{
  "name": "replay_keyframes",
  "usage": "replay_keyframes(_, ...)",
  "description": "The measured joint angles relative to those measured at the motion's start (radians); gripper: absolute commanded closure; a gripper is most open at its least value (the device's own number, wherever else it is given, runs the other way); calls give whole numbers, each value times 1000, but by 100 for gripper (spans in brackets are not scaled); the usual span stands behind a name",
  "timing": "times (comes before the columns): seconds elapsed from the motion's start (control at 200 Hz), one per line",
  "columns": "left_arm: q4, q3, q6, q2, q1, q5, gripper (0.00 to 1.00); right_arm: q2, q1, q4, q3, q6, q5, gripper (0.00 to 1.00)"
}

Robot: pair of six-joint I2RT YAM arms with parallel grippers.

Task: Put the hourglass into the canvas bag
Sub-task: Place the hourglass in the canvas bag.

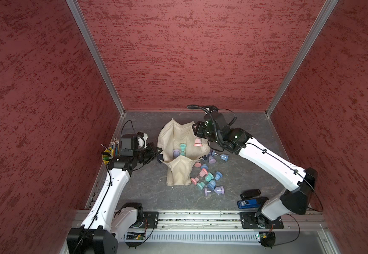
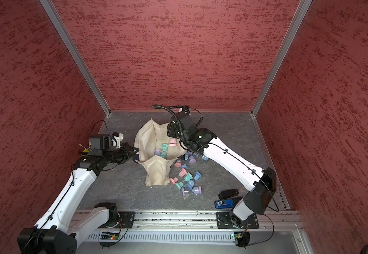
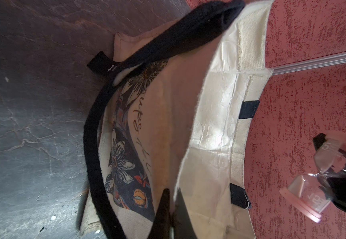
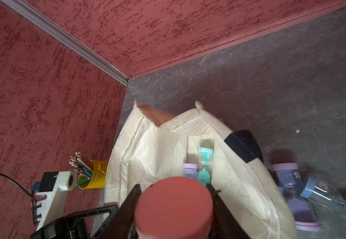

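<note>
Right gripper [image 4: 173, 187]: jaws clamped on either side of the pink hourglass [image 4: 174, 209], whose pink end cap faces out past the fingertips. The piece hangs clear of the table [image 1: 244, 176], over the open mouth of the bag. Directly beneath the gripper is the canvas bag [image 1: 167, 138], cream, standing on the table with its mouth gaping. Just beyond the fingertips, inside the bag, lie one teal hourglass [image 4: 205, 163] and one lilac hourglass [image 4: 189, 170], side by side and touching. On the bag's rim across from the right gripper is the left gripper [image 3: 173, 207], jaws pinched together on the edge of the canvas. The navy handle [image 3: 97, 134] lies slack just outside that rim. Outside the bag wall on the right gripper's own side, loose hourglasses [image 1: 217, 157] in lilac and blue lie on the table, and a larger scatter [image 1: 209, 182] in pink, teal, blue and lilac lies further back along the arm. Behind the left gripper's wrist stands a yellow cup [image 1: 107, 157] of pencils. Farthest from the right gripper, by its arm's base, are a black device [image 1: 250, 194] and a blue device [image 1: 248, 204], just beside each other.
</note>
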Motion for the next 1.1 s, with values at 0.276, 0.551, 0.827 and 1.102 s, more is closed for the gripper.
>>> replay_keyframes(0.276, -1, 0, 4, 0, 0, 0, 100, 121, 1, 20, 38, -17, -45, 100)
replay_keyframes(0.551, -6, 0, 11, 0, 0, 1, 100, 235, 1, 18, 47, -19, -79, 100)
replay_keyframes(0.827, -7, 0, 12, -2, 0, 2, 100, 273, 6, 21, 47, -19, -105, 100)
replay_keyframes(1.102, -7, 0, 12, -2, 0, 2, 100, 328, 40, 56, 47, -15, -116, 100)
